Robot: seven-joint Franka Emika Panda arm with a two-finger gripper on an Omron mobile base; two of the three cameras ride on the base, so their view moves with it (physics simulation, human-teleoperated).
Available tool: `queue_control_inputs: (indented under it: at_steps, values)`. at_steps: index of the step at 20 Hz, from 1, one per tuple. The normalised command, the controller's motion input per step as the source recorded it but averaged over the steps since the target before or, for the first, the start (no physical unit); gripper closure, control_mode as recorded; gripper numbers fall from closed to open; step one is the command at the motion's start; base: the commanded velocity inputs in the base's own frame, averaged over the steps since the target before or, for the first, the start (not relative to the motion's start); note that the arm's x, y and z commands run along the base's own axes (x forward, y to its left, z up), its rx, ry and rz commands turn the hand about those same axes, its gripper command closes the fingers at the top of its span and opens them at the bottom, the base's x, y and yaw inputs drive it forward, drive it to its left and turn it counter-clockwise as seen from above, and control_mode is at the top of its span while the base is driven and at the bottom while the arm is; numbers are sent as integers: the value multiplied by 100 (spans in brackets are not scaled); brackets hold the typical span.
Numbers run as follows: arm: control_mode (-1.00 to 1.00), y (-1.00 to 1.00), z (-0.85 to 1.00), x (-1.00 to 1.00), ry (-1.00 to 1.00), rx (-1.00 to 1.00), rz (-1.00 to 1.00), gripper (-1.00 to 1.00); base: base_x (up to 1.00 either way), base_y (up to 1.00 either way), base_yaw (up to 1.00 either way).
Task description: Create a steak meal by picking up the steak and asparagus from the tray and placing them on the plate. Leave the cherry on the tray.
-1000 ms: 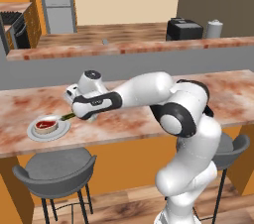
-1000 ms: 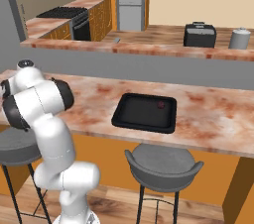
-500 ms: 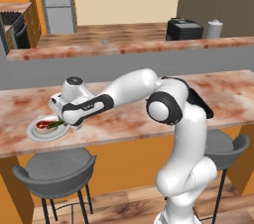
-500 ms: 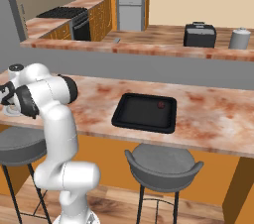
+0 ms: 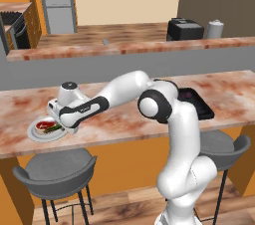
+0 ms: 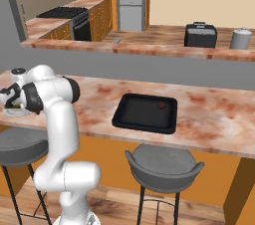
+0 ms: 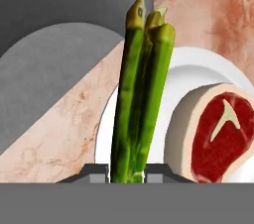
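Observation:
My gripper (image 7: 128, 173) is shut on the asparagus (image 7: 141, 94), a bundle of green stalks rising between the fingertips and hanging over the near side of the white plate (image 7: 184, 69). The steak (image 7: 218, 131), red with a tan rim, lies on the plate beside the stalks. In the left base view the gripper (image 5: 61, 125) is low over the plate (image 5: 36, 132) at the counter's left end, with the steak (image 5: 45, 124) on it. The black tray (image 6: 142, 114) sits mid-counter and holds the cherry (image 6: 160, 105). My arm hides part of the tray (image 5: 201, 107) in the left base view.
Grey bar stools (image 5: 55, 167) (image 6: 164, 162) stand below the counter's front edge, and one stool seat (image 7: 49, 54) lies just beyond the plate. A black toaster (image 6: 200, 35) and a metal canister (image 6: 241, 39) stand on the back counter.
The arm has swung further left and lowered, carrying the asparagus from beside the plate to just over it. The steak and tray have not moved.

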Motion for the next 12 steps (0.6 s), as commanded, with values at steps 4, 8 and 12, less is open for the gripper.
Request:
queue_control_inputs:
  at_steps: [4,8,12]
  values:
    - [-100,2,-39,15,1,0,0,100,0,0,0]
    - [-100,11,-25,24,0,0,0,100,0,0,0]
    - [-100,21,-3,29,0,-1,0,100,0,0,0]
